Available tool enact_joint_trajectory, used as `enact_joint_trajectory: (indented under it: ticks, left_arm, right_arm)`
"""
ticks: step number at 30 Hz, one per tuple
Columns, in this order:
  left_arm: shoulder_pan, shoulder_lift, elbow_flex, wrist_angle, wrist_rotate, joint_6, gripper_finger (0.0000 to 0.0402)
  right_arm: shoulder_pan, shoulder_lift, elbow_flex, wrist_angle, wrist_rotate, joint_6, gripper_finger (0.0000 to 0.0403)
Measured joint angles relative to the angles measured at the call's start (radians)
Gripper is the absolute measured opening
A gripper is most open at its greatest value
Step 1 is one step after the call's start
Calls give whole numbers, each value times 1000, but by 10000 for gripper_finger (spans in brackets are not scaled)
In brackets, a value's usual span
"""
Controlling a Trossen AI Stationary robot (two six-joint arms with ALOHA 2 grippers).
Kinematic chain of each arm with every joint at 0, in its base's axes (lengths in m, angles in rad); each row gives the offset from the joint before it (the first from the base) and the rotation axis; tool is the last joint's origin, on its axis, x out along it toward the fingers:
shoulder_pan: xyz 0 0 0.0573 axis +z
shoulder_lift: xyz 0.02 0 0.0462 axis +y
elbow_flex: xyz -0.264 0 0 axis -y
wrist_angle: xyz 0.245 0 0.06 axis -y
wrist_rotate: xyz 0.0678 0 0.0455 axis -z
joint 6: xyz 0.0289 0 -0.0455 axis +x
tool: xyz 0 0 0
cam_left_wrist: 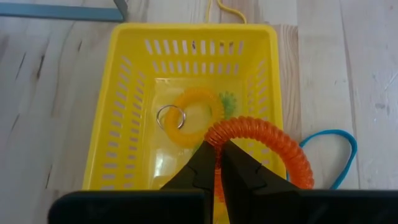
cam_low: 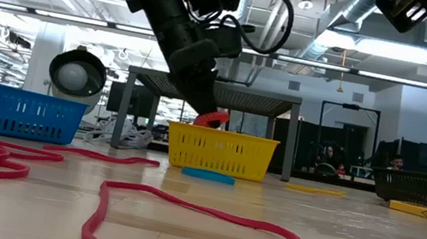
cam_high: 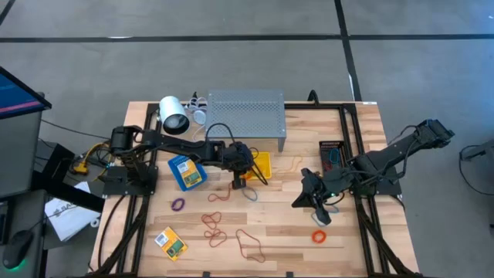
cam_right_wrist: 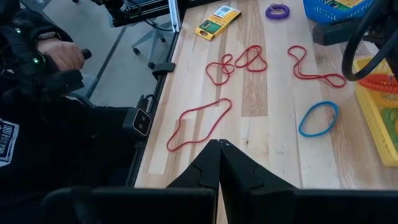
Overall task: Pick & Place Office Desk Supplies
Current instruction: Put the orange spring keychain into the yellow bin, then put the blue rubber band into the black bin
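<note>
Left gripper [cam_left_wrist: 216, 163] pinched shut on orange coil band [cam_left_wrist: 261, 144], hanging over near rim of yellow bin [cam_left_wrist: 118, 112]. Band looked light, springy, floppy; grip across single strand suited it. Right gripper [cam_right_wrist: 219, 160] closed, empty, idle at right.

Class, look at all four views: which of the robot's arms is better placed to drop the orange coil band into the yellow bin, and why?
The left. Its gripper is shut on the orange coil band right at the yellow bin, which already holds a yellow coil. The right gripper is shut, empty, and off toward the table's right side.
</note>
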Motion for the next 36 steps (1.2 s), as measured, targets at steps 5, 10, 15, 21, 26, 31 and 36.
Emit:
enact_joint_trajectory:
  ticks: [5,10,15,21,26,31,36]
  left_arm:
    - [0,0,0,-3,0,-1,6]
    - [0,0,0,-3,1,-5,31]
    - [3,0,0,-3,-7,-15,64]
    - [3,0,0,-5,-93,-35,75]
    - [3,0,0,-5,-119,-40,65]
    - [3,-18,-2,-6,-71,-42,59]
    - [0,-119,-3,-27,51,-66,59]
  right_arm:
    - [0,0,0,-3,0,0,1]
    - [0,0,0,-4,0,6,1]
    - [0,0,0,-7,0,8,1]
    - [1,0,0,-7,0,8,1]
    - [1,0,0,-7,0,8,1]
    - [1,0,0,-7,0,8,1]
    - [1,0,0,-10,0,8,1]
